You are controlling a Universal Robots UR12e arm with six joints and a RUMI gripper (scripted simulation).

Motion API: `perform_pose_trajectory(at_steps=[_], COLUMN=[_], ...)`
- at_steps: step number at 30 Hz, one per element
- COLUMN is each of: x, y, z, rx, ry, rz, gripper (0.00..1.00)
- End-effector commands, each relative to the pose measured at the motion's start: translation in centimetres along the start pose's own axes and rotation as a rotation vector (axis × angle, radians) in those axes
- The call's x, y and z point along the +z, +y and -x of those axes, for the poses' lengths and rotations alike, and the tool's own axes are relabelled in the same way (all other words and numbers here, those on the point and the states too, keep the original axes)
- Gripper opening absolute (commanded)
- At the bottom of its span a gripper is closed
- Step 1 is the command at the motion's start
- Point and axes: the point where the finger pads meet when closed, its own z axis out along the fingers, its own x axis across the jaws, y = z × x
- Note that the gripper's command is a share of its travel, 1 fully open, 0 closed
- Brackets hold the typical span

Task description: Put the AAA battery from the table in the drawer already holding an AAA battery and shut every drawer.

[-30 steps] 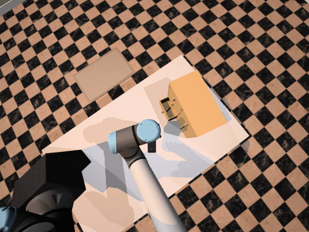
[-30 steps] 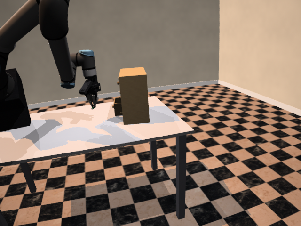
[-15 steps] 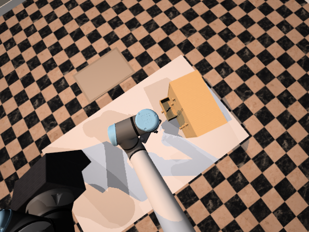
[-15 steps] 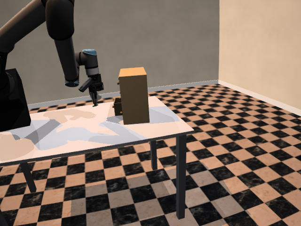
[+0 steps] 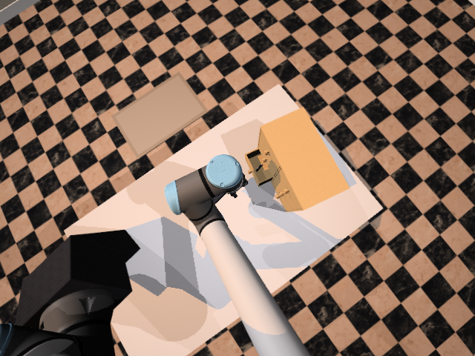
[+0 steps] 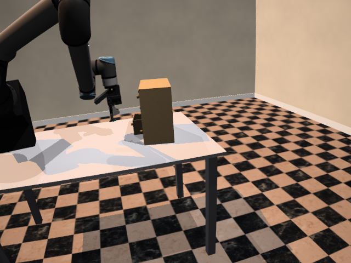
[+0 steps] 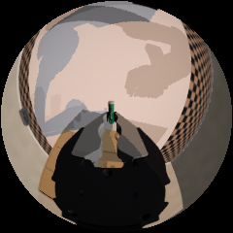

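We have the AAA battery [image 6: 113,120] [image 7: 111,106] at the tips of the gripper [image 5: 234,193] [image 6: 112,120] [image 7: 111,113], whose fingers are closed in on its green body. One end sticks out past them, which should help us set it down without the fingers reaching deep. It is over the table [image 5: 277,100] [image 6: 192,147] [image 7: 97,58], out in front of the chest [image 5: 306,161] [image 6: 157,113] [image 7: 49,170]; whether it touches the top, we cannot tell.

The chest stands upright, with one low drawer [image 5: 265,174] [image 6: 137,127] pulled partly out, leaving room for a drop from above. A small dark thing [image 5: 258,167] lies inside — probably the battery that marks this drawer as ours.

Next we judge it best to lift, cross to the opening and let go low. Closing wants a gentle, square push — a hard one could shift or turn the chest.

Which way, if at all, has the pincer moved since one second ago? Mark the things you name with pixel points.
Yes: in the exterior view the pincer [image 6: 112,120] [image 7: 111,113] shifted slightly toward the chest [image 5: 306,161] [image 6: 158,115].
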Motion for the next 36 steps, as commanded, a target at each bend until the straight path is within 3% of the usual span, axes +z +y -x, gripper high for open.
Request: perform_pose_trajectory(at_steps=[1,16,36], x=[-0.1,-0.1,-0.4], y=[0.4,0.9,0.9], z=[-0.8,-2.2,-2.3], rx=[0.09,0.226,0.249], ry=[-0.002,-0.004,-0.004], rz=[-0.007,-0.006,-0.007], gripper=[0.02,0.02,0.02])
